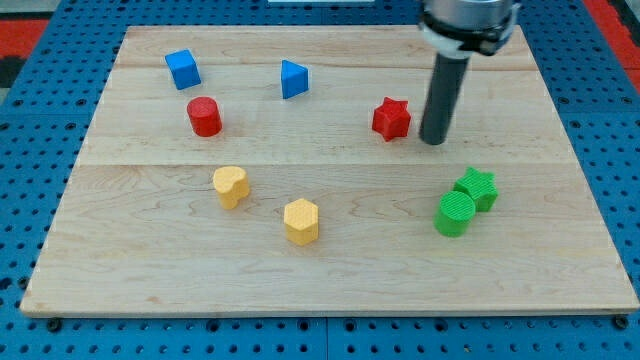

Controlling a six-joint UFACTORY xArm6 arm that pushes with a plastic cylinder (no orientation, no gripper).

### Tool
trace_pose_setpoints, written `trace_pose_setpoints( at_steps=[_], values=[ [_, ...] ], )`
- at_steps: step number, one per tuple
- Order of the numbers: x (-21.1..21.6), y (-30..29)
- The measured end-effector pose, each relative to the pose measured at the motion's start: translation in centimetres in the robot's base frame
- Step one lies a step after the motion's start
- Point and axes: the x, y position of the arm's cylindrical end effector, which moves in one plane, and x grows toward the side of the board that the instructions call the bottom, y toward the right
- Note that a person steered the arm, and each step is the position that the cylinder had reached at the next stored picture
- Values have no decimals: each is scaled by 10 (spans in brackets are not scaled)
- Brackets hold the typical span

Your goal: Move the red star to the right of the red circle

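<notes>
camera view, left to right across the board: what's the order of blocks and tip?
blue cube → red circle → yellow heart → blue triangle → yellow hexagon → red star → my tip → green circle → green star

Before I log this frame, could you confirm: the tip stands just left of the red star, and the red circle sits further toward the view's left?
Not quite: my tip stands just to the view's right of the red star, not its left, as the camera view shows. The red circle does sit further toward the view's left.
</notes>
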Motion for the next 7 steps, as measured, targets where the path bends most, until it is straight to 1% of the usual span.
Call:
trace_pose_setpoints(
  at_steps=[1,2,3,4,5,6,7],
  values=[
    [-16,-86],
    [-18,-204],
    [-19,-133],
    [-64,-137],
    [-62,-204],
    [-55,-244],
    [-51,-206]
  ],
)
